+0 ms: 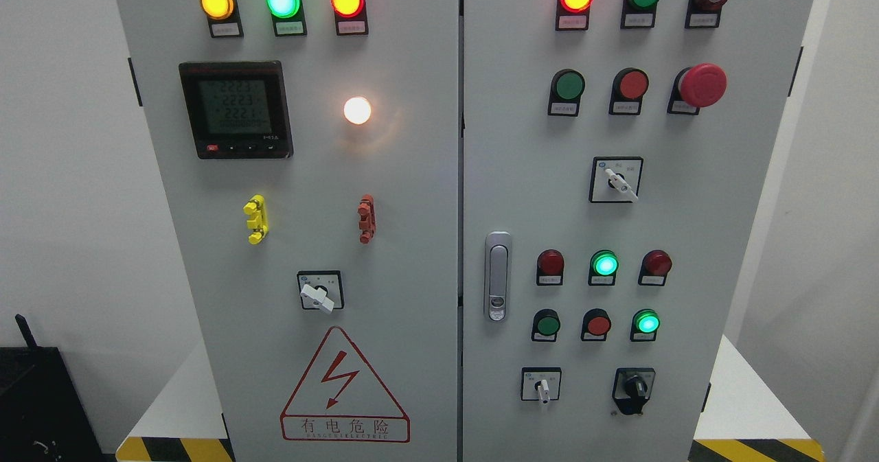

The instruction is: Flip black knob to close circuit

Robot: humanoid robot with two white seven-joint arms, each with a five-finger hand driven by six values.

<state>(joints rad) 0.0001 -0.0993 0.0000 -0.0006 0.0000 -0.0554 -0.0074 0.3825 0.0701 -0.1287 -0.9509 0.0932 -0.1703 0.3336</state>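
Observation:
The black knob [633,389] is a rotary selector at the lower right of the grey cabinet's right door [687,228]. Its handle points roughly straight down. A small white-handled selector [542,386] sits to its left. Neither of my hands nor any arm shows in the head view.
Above the knob are lit green lamps [604,264] [646,322] and red buttons. A white selector [618,182], a red mushroom stop button [702,85] and a door latch [497,276] are also on this door. The left door holds a meter [235,109], a lit white lamp [357,110] and a warning triangle [343,390].

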